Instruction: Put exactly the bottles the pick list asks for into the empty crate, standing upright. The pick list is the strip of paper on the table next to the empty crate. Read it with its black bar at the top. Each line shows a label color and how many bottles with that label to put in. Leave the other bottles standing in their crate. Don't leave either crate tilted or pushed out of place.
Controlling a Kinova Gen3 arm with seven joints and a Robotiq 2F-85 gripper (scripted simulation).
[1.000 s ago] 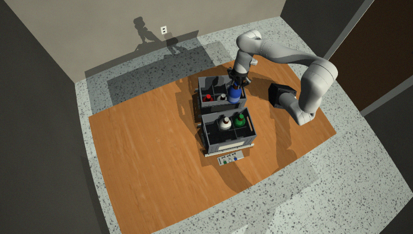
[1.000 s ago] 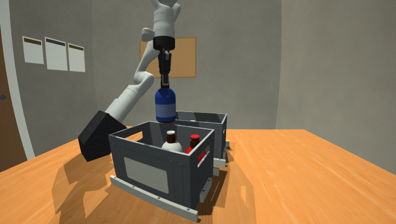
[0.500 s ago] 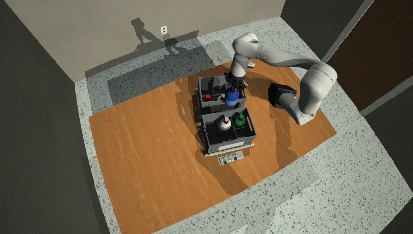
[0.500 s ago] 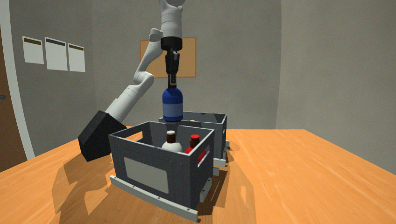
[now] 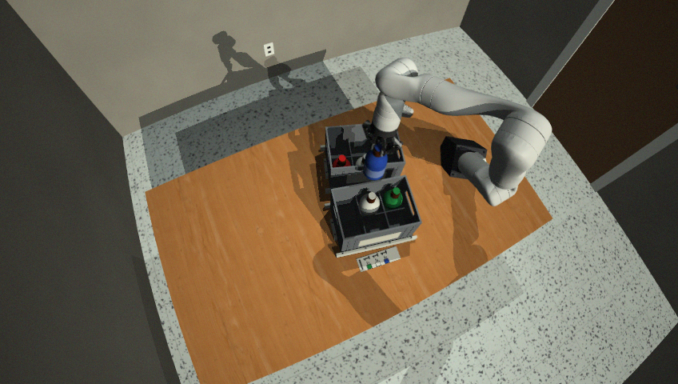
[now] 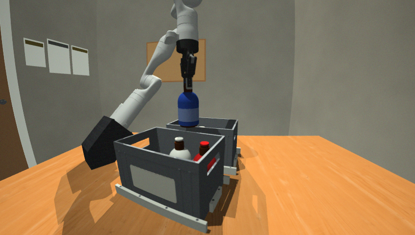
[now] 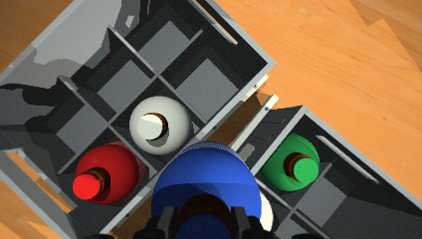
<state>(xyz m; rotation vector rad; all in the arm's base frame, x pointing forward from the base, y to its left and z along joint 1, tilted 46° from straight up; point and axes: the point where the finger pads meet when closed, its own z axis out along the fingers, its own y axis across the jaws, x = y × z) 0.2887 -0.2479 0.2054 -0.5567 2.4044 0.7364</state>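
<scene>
Clamped the brown neck of a smooth, round-shouldered blue bottle [image 5: 376, 164] [image 6: 188, 109] [image 7: 206, 174] in the gripper [image 5: 379, 146] [image 6: 188, 82] [image 7: 203, 219]. Hung it upright above the gap between two grey, divided crates on the wood-grained worktop [image 5: 237, 238] [image 6: 305, 174] [image 7: 318, 40]. Seen from the top, showed in the six o'clock crate [image 5: 349, 243] [image 6: 230, 142] [image 7: 398, 191] a glossy white bottle [image 5: 368, 204] [image 7: 267, 211] at twelve and a green bottle [image 5: 392, 198] [image 7: 289, 166] at one; in the twelve o'clock crate [image 5: 333, 174] [image 6: 189, 186] [image 7: 244, 90], a red bottle [image 5: 341, 162] [image 6: 202, 155] [image 7: 111, 171] beside another white bottle [image 5: 360, 162] [image 6: 179, 153] [image 7: 169, 136]. Lay flat at six: the paper pick list [image 5: 379, 259].

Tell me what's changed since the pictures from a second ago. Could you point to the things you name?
The gripper [image 5: 379, 146] [image 6: 188, 84] [image 7: 204, 221] has carried the blue bottle [image 5: 376, 164] [image 6: 188, 109] [image 7: 206, 174] toward the crate beside the pick list [image 5: 392, 252]: down and left in the top view, right in the exterior view. Nothing was newly gripped or released. The red bottle [image 5: 341, 163] [image 6: 200, 157] [image 7: 114, 174], green bottle [image 5: 392, 199] [image 7: 284, 166] and both crates look unmoved.
</scene>
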